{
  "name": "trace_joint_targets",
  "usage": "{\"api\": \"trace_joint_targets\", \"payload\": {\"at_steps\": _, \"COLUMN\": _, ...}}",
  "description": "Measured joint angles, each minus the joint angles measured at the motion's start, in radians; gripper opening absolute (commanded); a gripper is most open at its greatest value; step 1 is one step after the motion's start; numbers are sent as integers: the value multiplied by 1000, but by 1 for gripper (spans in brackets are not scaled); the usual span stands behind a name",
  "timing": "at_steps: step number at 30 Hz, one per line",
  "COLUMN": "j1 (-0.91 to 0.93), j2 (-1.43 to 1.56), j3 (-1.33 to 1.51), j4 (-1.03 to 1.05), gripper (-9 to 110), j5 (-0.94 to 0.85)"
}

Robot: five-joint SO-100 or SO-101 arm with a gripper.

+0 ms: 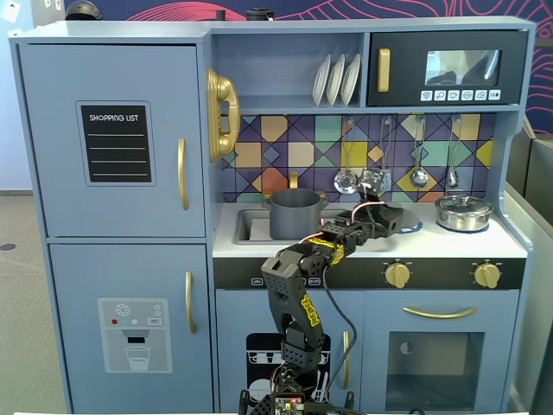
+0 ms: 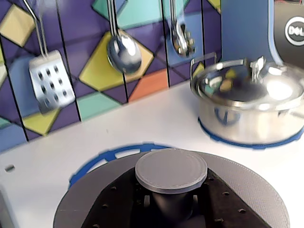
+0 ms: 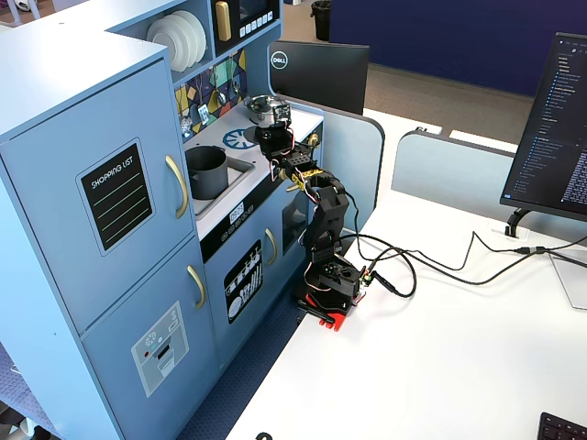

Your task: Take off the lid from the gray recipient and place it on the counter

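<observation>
Lid (image 2: 171, 171) knob between the jaws, over the counter (image 2: 142, 121)

White counter (image 1: 363, 246) with shiny steel pot (image 1: 464, 212) on blue burner ring (image 2: 247, 142).

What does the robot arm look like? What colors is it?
The arm is mostly black, made of chunky blocky pieces. Yellow stickers sit on its joints, and thin wires run along it. Its base has red parts. Its fingers are black, dotted with little holes.
</observation>
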Motion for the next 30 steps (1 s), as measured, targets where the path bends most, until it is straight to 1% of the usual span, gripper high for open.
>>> {"api": "trace_joint_targets", "payload": {"at_steps": 10, "j1": -11, "j2": -77, "j3": 28, "j4": -48, "gripper": 0, "j5": -21}}
{"api": "trace_joint_targets", "payload": {"at_steps": 27, "j1": -11, "j2": -137, "j3": 37, "j4": -51, "gripper": 0, "j5": -75}}
{"api": "trace_joint_targets", "payload": {"at_steps": 28, "j1": -12, "j2": -137, "j3": 38, "j4": -55, "gripper": 2, "j5": -75}}
{"api": "trace_joint_targets", "payload": {"at_steps": 30, "j1": -12, "j2": -137, "j3": 43, "j4": -61, "gripper": 12, "j5": -75}}
